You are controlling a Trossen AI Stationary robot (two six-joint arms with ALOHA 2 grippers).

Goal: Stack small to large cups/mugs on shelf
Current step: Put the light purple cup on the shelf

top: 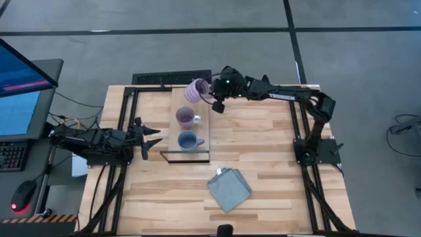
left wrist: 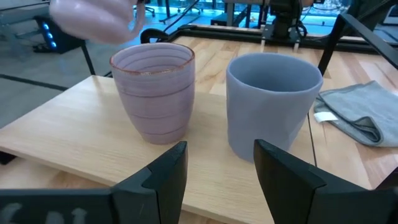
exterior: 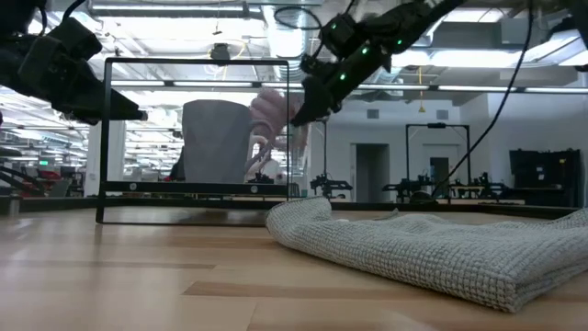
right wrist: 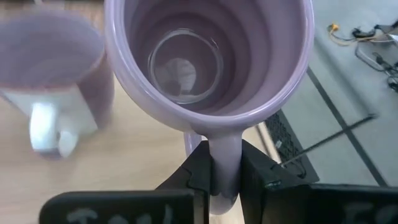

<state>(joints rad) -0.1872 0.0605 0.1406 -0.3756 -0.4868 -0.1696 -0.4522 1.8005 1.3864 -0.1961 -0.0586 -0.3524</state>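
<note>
Three mugs are in view at the light-wood shelf (top: 201,108). A dusty blue mug (top: 189,140) and a lilac mug (top: 185,117) stand upright on their bases on the shelf. A second lilac mug (top: 197,90) hangs tipped over the shelf's far end, with my right gripper (top: 216,100) shut on it. My left gripper (left wrist: 221,180) waits open at the shelf's left side, level with the two standing mugs (left wrist: 153,90) (left wrist: 272,106), touching nothing. My right gripper pinches the lilac mug's handle (right wrist: 224,163) between its two fingers. The fingers come from the table's far right, slanting down. The mug is lifted clear of the shelf and tipped, its open mouth (right wrist: 205,62) turned toward the wrist.
A folded grey-blue cloth (top: 229,189) lies on the tabletop near the front edge, right of the shelf. Dark frame rails (top: 299,125) run along the table's left and right sides. A monitor and keyboard (top: 13,155) stand off the table's left.
</note>
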